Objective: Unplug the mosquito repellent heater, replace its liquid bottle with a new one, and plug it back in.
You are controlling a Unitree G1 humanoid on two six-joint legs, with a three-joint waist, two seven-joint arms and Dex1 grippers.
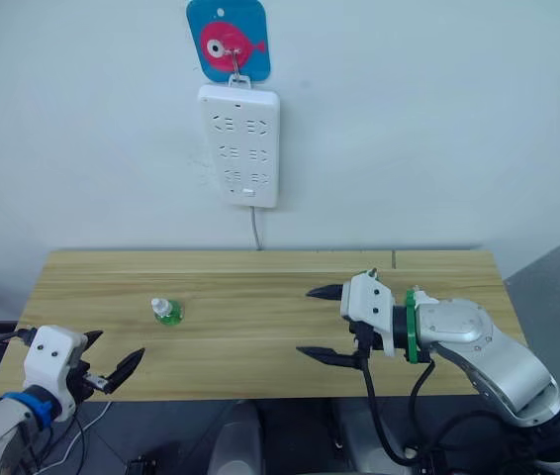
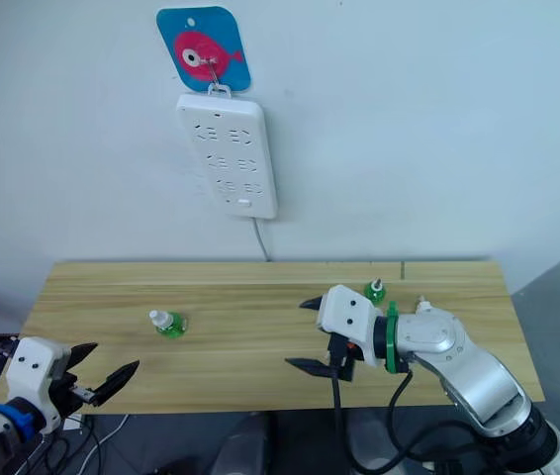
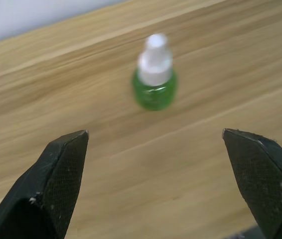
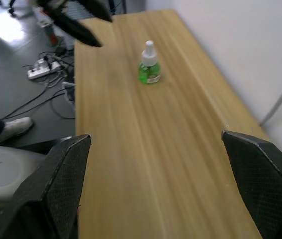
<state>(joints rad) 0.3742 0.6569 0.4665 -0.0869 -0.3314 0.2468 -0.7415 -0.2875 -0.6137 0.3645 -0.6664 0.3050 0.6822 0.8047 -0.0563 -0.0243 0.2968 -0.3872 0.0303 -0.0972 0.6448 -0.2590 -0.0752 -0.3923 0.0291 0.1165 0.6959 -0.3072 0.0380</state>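
Nearest, the left gripper hangs open and empty at the front edge of the pale wooden tabletop. The right gripper is spread wide over the middle, holding nothing. Beyond the left gripper stands the small translucent green bottle with a white cap, upright and untouched. A second green bottle peeks out behind the right arm, mostly hidden. On the wall hangs the long white multi-socket power strip with empty sockets; I can just make out the white heater unit behind the right arm. Judging by this, fetching the new bottle is in hand, calling for a forward reach and a close around the bottle.
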